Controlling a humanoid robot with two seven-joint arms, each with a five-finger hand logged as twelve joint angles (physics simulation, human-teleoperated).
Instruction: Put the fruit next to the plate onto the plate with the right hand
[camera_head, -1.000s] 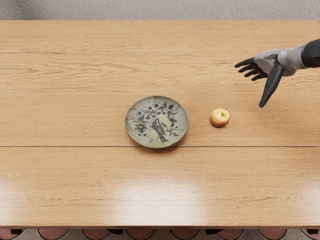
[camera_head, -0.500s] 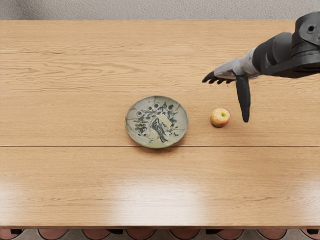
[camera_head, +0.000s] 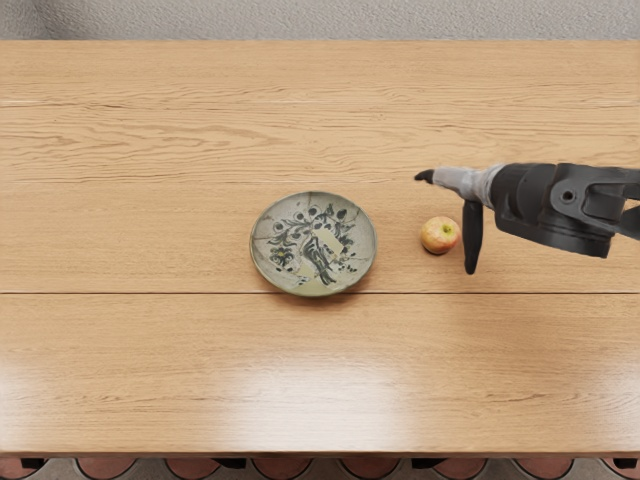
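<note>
- Fruit: you have one apple (camera_head: 440, 235), yellow with a red blush, sitting on the counter (camera_head: 150, 350). It is to the right of the plate (camera_head: 260, 243) and clear of its rim, with a strip of bare wood between the two.
- Plate: it is round and grey-green with a dark painted pattern. It lies flat near the middle of the counter, and its painted face shows whole.
- Counter: it is light wood with the grain running across. A seam line passes just in front of both the plate and the apple.
- Right arm (camera_head: 560, 205): it enters from the right edge as a dark, bulky wrist section, level with the apple's far side.
- Right hand (camera_head: 458, 184): it sits just beyond and to the right of the apple, and you see it edge-on.
- Fingers (camera_head: 426, 177): they reach out straight toward the picture's left, dark at the tip. They are spread flat rather than curled, and they hold nothing.
- Thumb (camera_head: 472, 240): it points down toward the counter, just beside the apple's right side. You cannot tell from this view whether it touches the fruit.
- Status: the apple rests on the wood beside the plate and is not yet lifted or gripped.
</note>
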